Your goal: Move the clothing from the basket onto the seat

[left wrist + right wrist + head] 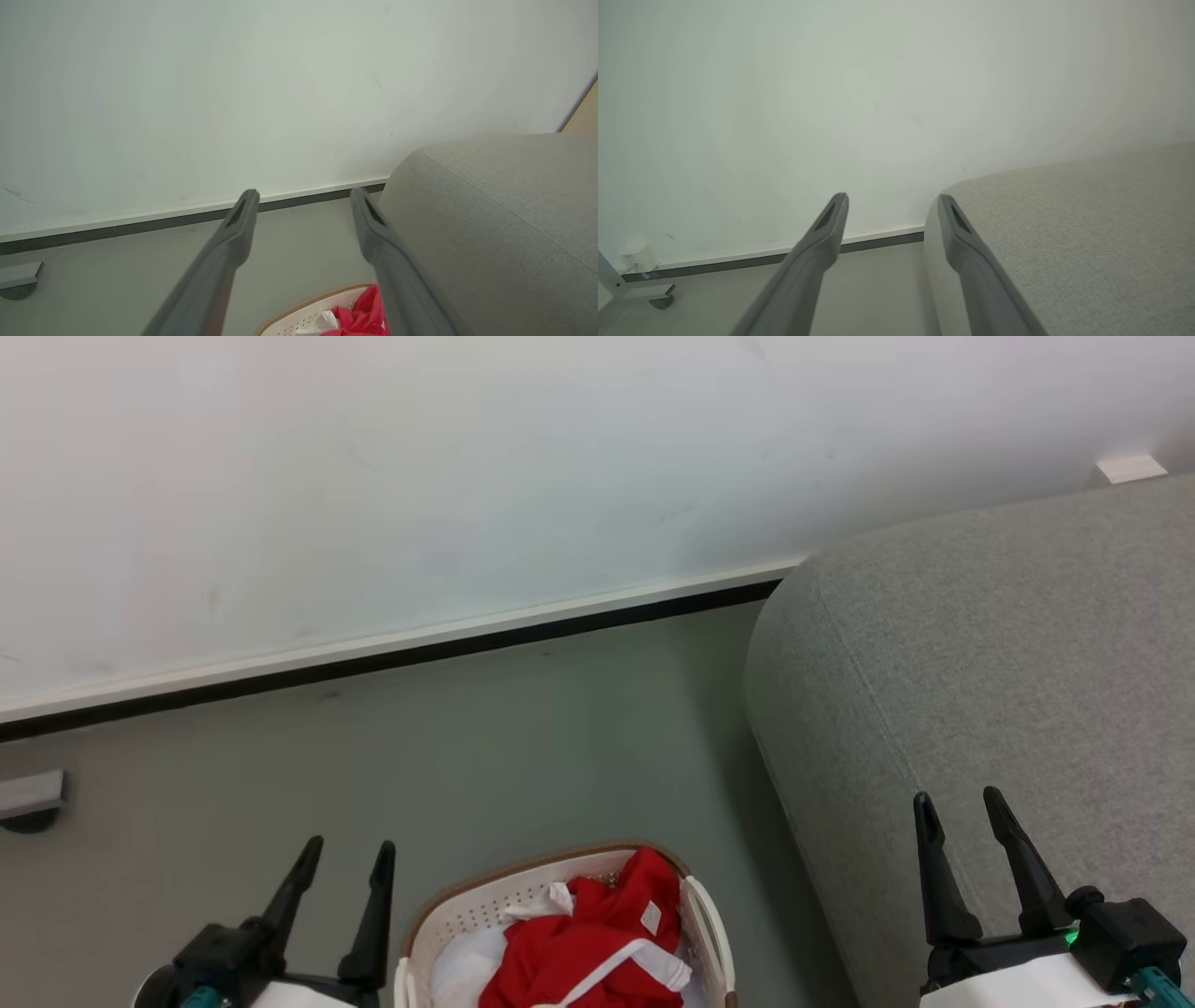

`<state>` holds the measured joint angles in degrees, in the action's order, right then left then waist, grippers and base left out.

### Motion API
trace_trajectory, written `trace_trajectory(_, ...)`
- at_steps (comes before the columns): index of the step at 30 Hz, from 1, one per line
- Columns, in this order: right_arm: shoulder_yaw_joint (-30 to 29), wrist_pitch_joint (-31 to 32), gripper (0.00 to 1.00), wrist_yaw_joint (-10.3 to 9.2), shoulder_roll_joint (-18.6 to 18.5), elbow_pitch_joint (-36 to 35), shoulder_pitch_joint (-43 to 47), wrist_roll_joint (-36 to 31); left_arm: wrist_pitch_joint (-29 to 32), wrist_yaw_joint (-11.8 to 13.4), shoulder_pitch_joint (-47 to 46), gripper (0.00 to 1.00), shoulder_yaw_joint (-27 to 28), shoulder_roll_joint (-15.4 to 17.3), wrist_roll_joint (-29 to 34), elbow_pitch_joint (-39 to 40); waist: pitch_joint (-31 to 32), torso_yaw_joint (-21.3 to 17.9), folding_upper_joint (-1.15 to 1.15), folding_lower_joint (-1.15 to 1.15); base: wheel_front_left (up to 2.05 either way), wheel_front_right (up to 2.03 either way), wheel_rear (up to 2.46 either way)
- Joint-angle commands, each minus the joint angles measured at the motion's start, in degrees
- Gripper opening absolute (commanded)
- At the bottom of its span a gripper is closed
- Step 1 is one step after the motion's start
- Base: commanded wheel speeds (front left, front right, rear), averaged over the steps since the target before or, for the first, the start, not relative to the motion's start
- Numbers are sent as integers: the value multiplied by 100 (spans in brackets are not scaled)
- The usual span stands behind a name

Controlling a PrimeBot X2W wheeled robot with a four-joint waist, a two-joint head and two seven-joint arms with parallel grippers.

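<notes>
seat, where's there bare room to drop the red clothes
The seat is all bare on its visible top, from its rounded edge beside the floor back to the wall. The floor strip between basket and seat is also free. Crowded: the basket, heaped with red clothing and a white cloth.

Left claw [350, 845], right claw [957, 795]: long black tapered fingers [938, 877], black mounts, white forearms [1027, 985], teal accents.

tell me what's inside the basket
Red clothing with white trim is piled in the basket, with a plain white cloth at its left side. Whatever lies under them is covered, and the basket's near end is out of frame.
</notes>
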<state>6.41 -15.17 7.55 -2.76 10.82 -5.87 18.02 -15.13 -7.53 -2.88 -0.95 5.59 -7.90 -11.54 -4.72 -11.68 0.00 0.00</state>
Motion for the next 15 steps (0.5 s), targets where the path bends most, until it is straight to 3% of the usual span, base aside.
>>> trace_trajectory(1,-29,2,100,-12,-24,-72,-113,70,-4,9,-104,100,-40,120,-56,-116,-208,-169,0,0,0,0,0)
trace_trajectory(6,-74,3,100,-12,-24,-264,-165,100,-4,9,-331,100,-298,344,-119,-554,-547,-402,0,0,0,0,0)
trace_trajectory(15,-239,3,100,-12,-21,-600,-316,125,-4,9,-1015,100,-1408,860,-500,-1794,-1146,-653,0,0,0,0,0)
